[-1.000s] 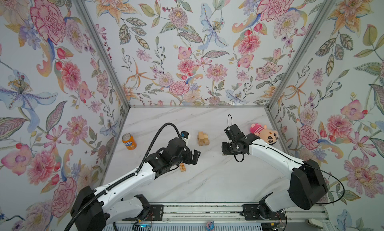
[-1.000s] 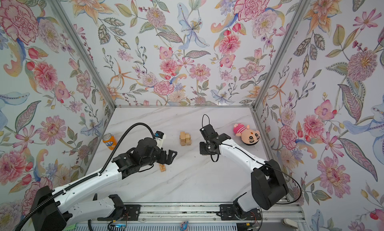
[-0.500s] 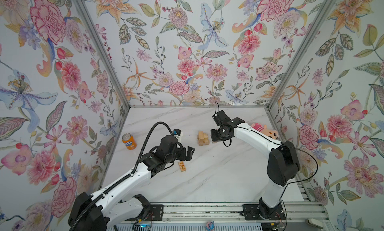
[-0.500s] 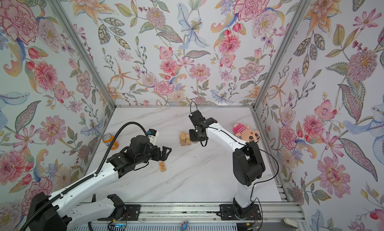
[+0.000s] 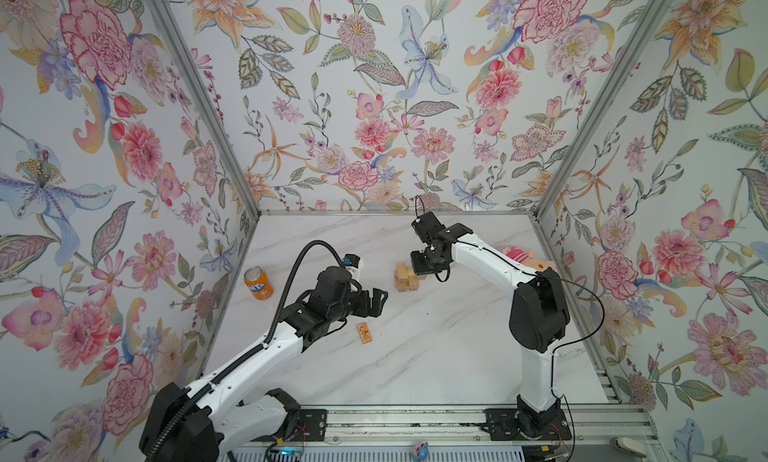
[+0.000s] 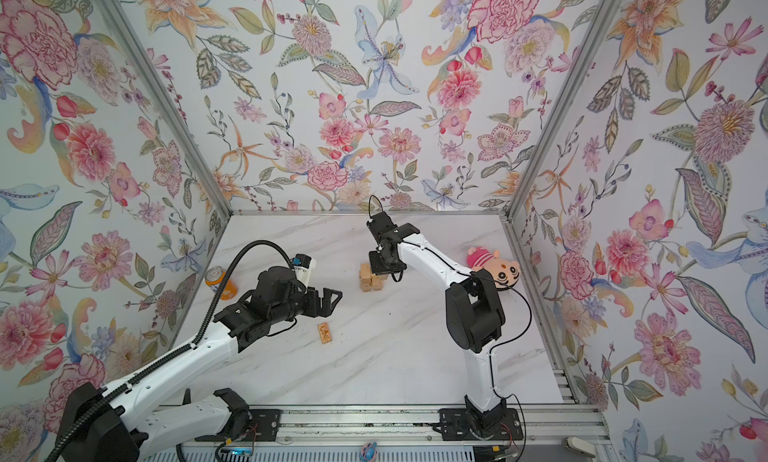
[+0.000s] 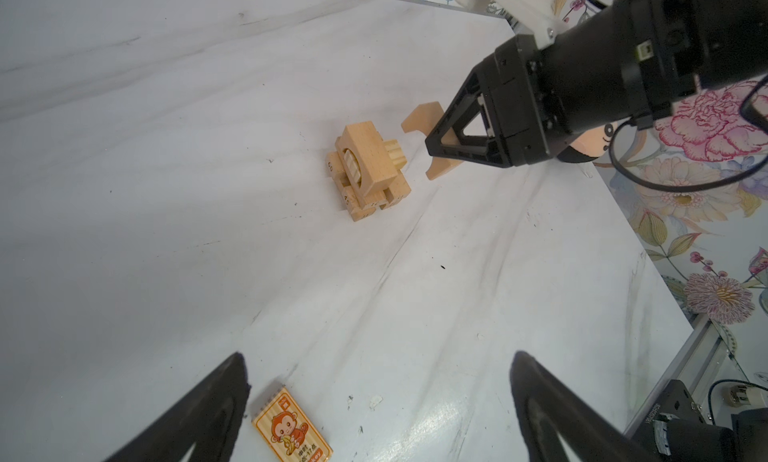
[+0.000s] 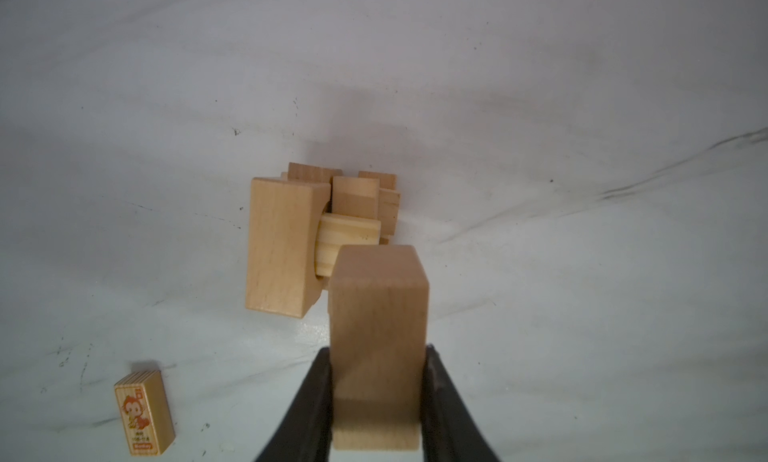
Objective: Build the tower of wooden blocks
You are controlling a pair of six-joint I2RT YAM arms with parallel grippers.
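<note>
The tower (image 5: 404,278) (image 6: 370,279) is a small crossed stack of pale wood blocks on the marble table, also seen in the wrist views (image 7: 368,171) (image 8: 291,240). My right gripper (image 5: 420,272) (image 6: 381,273) (image 8: 379,352) hovers just beside the tower's right side, shut on a curved wood block (image 7: 420,116) (image 8: 379,314) held above the table. One printed block (image 5: 365,333) (image 6: 325,332) (image 7: 293,433) (image 8: 143,418) with an orange monkey lies flat in front. My left gripper (image 5: 376,300) (image 6: 331,299) (image 7: 376,356) hangs open and empty just behind that printed block.
An orange soda can (image 5: 258,283) (image 6: 220,282) stands near the left wall. A pink-hatted plush doll (image 5: 524,258) (image 6: 494,267) lies by the right wall, behind my right arm. Floral walls close in the table (image 5: 415,356) on three sides.
My right gripper has carried its block leftward from beside the doll to the tower's right side. My left arm has drawn back a little to the left, still open.
</note>
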